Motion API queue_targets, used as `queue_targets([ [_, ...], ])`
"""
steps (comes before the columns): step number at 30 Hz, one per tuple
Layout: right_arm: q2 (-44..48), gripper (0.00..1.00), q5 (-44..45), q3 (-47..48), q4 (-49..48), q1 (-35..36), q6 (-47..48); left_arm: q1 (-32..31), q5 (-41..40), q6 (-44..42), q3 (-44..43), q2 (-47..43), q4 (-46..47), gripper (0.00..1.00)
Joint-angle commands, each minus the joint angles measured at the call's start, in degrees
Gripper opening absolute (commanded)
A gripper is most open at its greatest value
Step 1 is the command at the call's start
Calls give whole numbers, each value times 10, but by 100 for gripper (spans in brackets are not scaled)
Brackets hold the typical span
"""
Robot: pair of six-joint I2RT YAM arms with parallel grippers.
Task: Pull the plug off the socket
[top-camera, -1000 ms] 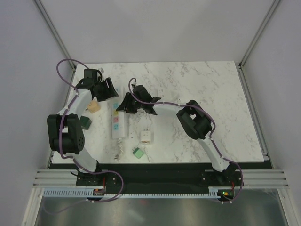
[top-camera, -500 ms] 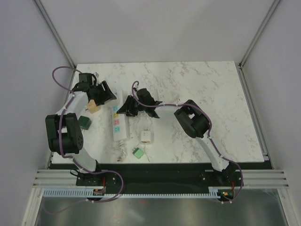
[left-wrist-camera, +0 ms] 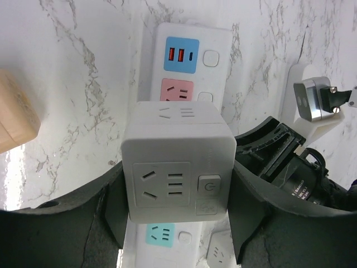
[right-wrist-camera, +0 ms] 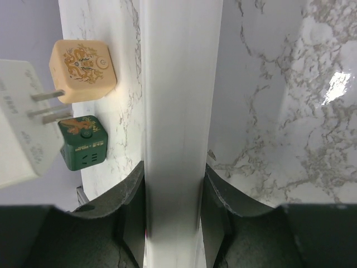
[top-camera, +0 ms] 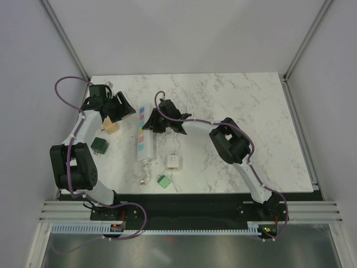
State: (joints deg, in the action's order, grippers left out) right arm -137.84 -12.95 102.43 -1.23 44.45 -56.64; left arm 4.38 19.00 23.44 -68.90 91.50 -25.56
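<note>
The left jaws are gripping the plug [left-wrist-camera: 167, 125], a white cube with an outlet and a square button on its face. Their dark fingers [left-wrist-camera: 109, 212] are pressing on two opposite sides of it. The plug is hanging clear of the socket [right-wrist-camera: 178, 84]: in the right wrist view its metal prongs [right-wrist-camera: 47, 106] are showing bare, off to the left of the right jaws. The right jaws are clamping the socket across its narrow white body, one finger [right-wrist-camera: 131, 215] on each long side. Overhead, the socket is lying on the marble surface [top-camera: 234, 106]. From the left wrist, the socket is running beneath the left jaws, with its blue face [left-wrist-camera: 181, 54] and pink face [left-wrist-camera: 177, 91] showing beyond the plug and a teal face [left-wrist-camera: 162, 234] peeking out nearer. A beige cube [right-wrist-camera: 82, 70] and a green cube [right-wrist-camera: 83, 146] are sitting on the surface left of the right jaws. Overhead, another white cube [top-camera: 173, 162] and a second green cube [top-camera: 163, 181] are lying nearer the bases than the right jaws, apart from the socket.
</note>
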Motion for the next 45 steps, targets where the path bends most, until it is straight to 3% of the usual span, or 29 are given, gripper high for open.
queue_targets([
  [1, -19, 0, 59, -1, 91, -5, 69, 1, -27, 15, -5, -33, 12, 2],
  [3, -16, 0, 49, 6, 86, -4, 81, 1, -35, 15, -5, -32, 10, 2],
  [5, -9, 10, 38, 17, 84, -4, 100, 1, -40, 15, -5, -31, 11, 2],
  [10, 1, 52, 47, 78, 143, -3, 151, 1, -56, 13, -4, -32, 10, 2],
  [16, 27, 76, 84, 116, 203, -5, 211, 1, -77, 7, -2, -35, 6, 2],
  [20, 70, 80, 118, 115, 237, -5, 256, -1, -90, 4, 1, -35, 7, 2],
  [26, 176, 81, 165, 5, 240, -1, 319, -14, -156, -9, 2, -41, 7, 2],
  [33, 321, 81, 152, -239, 129, 13, 331, -62, -232, -23, 13, -42, 13, 2],
  [40, 407, 81, 164, -379, 38, 23, 364, -120, -339, -23, 11, -22, 19, 2],
  [45, 441, 81, 174, -445, -3, 23, 380, -151, -436, -33, -86, 45, -41, 2],
])
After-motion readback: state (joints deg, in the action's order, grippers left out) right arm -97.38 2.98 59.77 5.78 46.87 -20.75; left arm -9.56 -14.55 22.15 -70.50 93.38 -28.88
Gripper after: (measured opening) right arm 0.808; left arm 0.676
